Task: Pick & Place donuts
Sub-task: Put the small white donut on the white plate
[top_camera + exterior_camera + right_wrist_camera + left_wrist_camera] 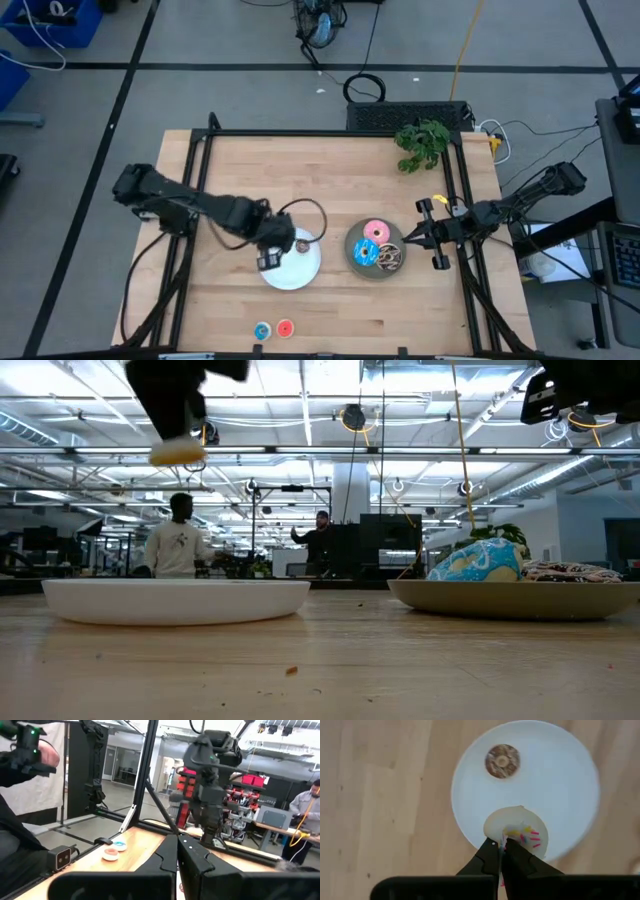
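Note:
My left gripper hangs above the round white plate, shut on a white mini donut with coloured sprinkles. A brown mini donut lies flat on that plate. The grey plate holds the pink donut, the blue donut with white drizzle and the dark brown drizzled donut. A blue mini donut and a red mini donut lie on the table near its front edge. My right gripper waits shut just right of the grey plate. My left gripper pinches the white mini donut by one side of its ring between its two fingers, which come from above and point down. The donut hangs roughly level under the fingers, lifted well clear of the white plate.
A green plant sprig lies at the table's far right corner. Black frame rails run along the table's edges. People stand in the room beyond the table. Bare wood lies left of the white plate and along the far half.

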